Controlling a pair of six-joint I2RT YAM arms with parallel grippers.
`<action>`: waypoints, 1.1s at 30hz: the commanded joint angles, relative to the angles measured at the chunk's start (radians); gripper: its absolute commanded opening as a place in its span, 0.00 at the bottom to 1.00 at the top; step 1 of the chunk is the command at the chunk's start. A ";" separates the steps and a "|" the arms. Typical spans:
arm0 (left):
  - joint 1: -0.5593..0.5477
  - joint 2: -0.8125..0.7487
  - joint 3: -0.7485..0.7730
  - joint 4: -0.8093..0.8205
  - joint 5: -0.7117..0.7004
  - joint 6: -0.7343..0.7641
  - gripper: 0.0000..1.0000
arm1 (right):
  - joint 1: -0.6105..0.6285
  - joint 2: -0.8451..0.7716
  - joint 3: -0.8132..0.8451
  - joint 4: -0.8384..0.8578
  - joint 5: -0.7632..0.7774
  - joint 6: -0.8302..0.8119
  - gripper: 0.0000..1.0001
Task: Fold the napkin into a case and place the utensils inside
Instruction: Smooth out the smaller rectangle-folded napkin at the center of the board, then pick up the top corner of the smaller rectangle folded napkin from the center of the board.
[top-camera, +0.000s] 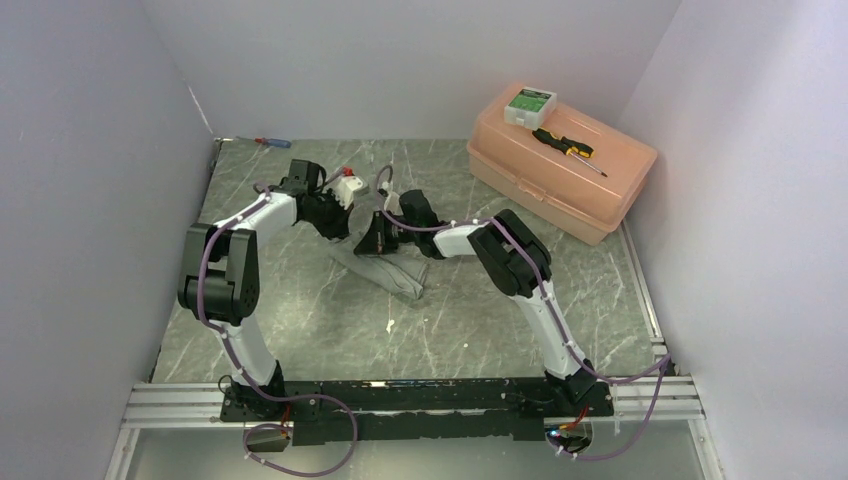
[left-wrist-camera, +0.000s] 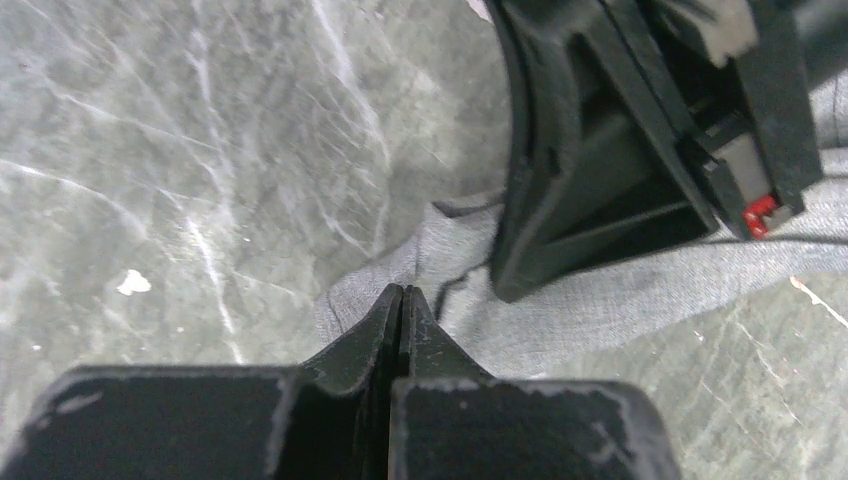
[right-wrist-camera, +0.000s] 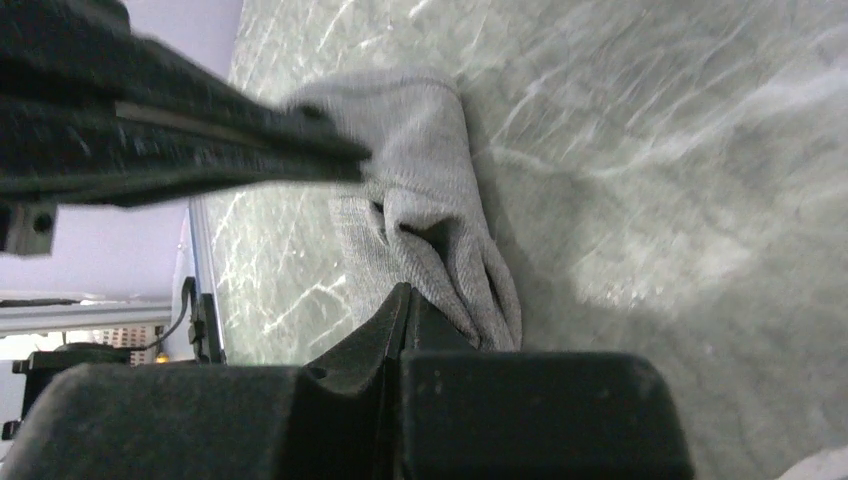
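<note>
Left gripper (top-camera: 345, 228) and right gripper (top-camera: 373, 240) meet at the far end of the crumpled plain grey cloth napkin (top-camera: 388, 268). It lies bunched on the grey marbled table (top-camera: 480, 320), and a peach plastic toolbox (top-camera: 560, 165) stands well to the napkin's right.

From the left wrist, the left gripper (left-wrist-camera: 402, 300) has its jaws pressed together, tips nipping the bunched edge of the napkin (left-wrist-camera: 600, 300).

From the right wrist, the right gripper (right-wrist-camera: 402, 300) is closed too, its tips touching a fold of the napkin (right-wrist-camera: 430, 180). Whether cloth is caught there cannot be told.
</note>
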 joint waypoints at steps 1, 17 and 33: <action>0.003 -0.046 -0.026 -0.025 0.065 0.010 0.03 | -0.024 0.063 0.085 -0.095 0.063 -0.008 0.00; 0.002 -0.057 -0.009 -0.019 0.069 -0.037 0.03 | 0.014 0.160 0.289 -0.321 0.149 -0.056 0.00; 0.031 -0.051 -0.015 -0.076 0.144 -0.097 0.03 | 0.047 0.111 0.244 -0.382 0.261 -0.100 0.00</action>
